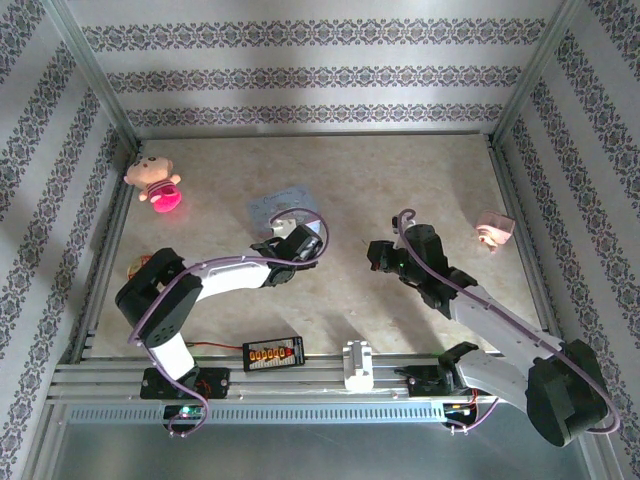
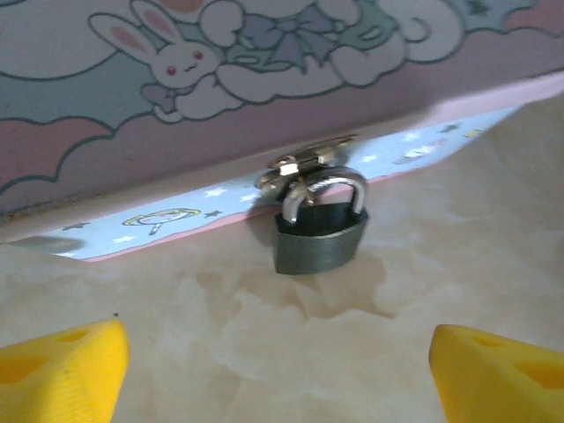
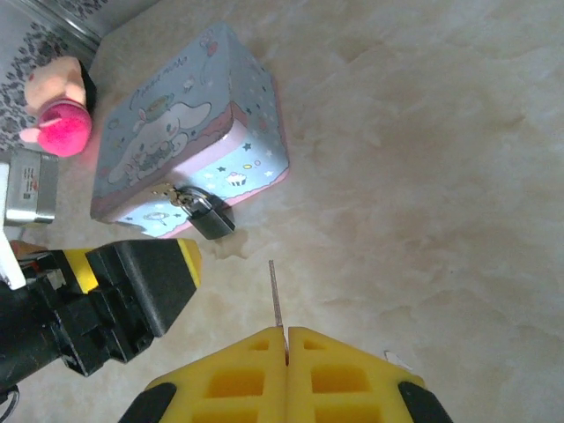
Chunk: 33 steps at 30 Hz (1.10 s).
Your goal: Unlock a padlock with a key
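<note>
Hanging on tin (image 2: 264,88): padlock (image 2: 319,236) | right jaws grip key (image 3: 275,291) | plush (image 3: 57,115) nearby

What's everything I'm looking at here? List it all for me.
tin: one, pale blue and pink, mid-table
padlock: one, dark grey, on the tin's hasp
key: one, thin metal, in the right tool
plush doll: one, pink, far left corner
small toy: one, pale pink, far right
black box: one, orange display, near edge
white block: one, near edge
table: one, beige marbled
left tool: one, yellow tips, open, facing the padlock
right tool: one, yellow tips, shut on the key
</note>
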Tool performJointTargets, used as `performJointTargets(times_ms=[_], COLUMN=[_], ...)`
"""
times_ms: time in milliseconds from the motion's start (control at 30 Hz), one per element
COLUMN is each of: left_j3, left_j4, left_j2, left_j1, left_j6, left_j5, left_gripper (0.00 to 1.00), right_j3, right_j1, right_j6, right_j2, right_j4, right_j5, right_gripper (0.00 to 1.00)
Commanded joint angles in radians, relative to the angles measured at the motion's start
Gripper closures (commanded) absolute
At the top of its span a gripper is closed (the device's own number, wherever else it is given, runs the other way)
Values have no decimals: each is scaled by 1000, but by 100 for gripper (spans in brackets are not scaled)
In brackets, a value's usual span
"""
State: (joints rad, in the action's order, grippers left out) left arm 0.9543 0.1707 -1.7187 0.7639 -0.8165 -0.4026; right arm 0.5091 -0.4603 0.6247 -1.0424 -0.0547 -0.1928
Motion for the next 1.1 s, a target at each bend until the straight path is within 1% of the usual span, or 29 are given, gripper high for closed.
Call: performJointTargets(times_ms=[0,33,100,200,267,433,567,800,967,1067], left_j3=[37,43,62,91,115,155,174,193,192,188], left_j4=[-47,-56,-79,-108,-113,-119,-122,-114,-116,-113], left_j2=[-40,-55,-88,-134,-157,-200,-215,-243,-261,-267], left_j1=[12,11,11,11,8,-4,-21,-43,-67,-72], left_j6=[14,17,35,66,84,108,106,92,42,27], left_j5=[-79,-82,-92,-116,-139,-159,-156,-136,-69,-58], left_gripper=[18,19,24,27,31,34,39,40,40,40], right_j3=[5,9,16,23,27,32,35,52,67,75], right_j1=[-12,-14,-17,-23,-24,-24,-24,-23,-19,-18], right_j6=[-28,-29,-32,-35,-37,-43,-51,-62,-65,-65], right_j2=[-23,-32,-44,-53,-52,-44,-34,-37,-52,-62], right_j4=[-3,-5,-6,-11,-12,-9,-7,0,3,3], right_j5=[46,46,51,59,62,64,66,66,55,47], right_gripper=[100,100,100,100,100,100,100,100,100,100])
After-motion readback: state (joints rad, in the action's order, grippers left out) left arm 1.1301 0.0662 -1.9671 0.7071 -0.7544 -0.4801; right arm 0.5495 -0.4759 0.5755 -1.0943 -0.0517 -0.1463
